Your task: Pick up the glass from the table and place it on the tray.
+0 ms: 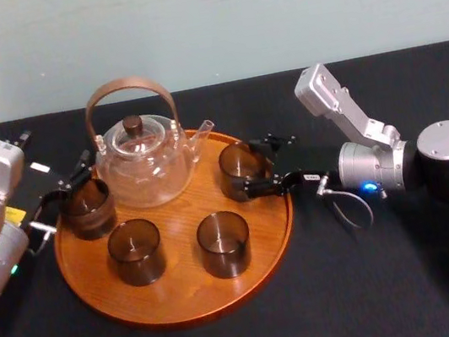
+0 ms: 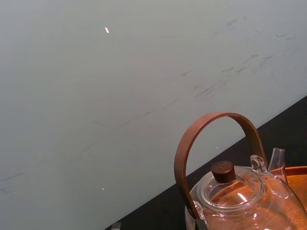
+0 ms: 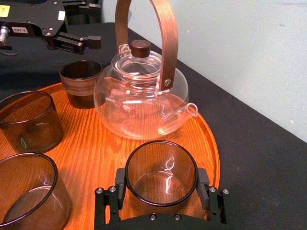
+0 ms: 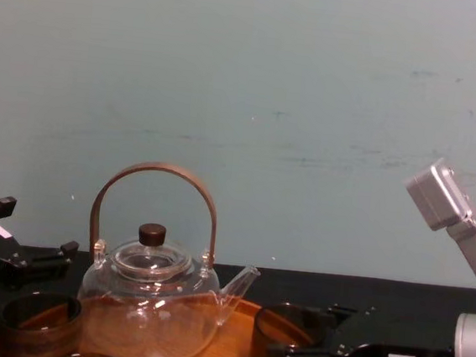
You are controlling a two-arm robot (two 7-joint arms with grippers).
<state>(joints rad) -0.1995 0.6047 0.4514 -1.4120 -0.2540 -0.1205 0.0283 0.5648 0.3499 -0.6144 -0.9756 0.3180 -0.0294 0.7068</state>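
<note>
Glass (image 1: 237,169) stands on tray (image 1: 185,299), clasped by right hand (image 1: 260,164).
Its fingers press both sides of the glass at the tray's right rear, beside the teapot (image 1: 142,160). The left hand (image 1: 67,183) hangs spread open, holding nothing, just behind a second glass (image 1: 87,209) at the tray's left edge.

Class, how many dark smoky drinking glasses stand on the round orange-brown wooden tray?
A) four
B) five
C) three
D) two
A: four smoky glasses stand on the wooden tray: back left by the left gripper, front left, front right, and back right between the fingers of the right gripper.
</note>
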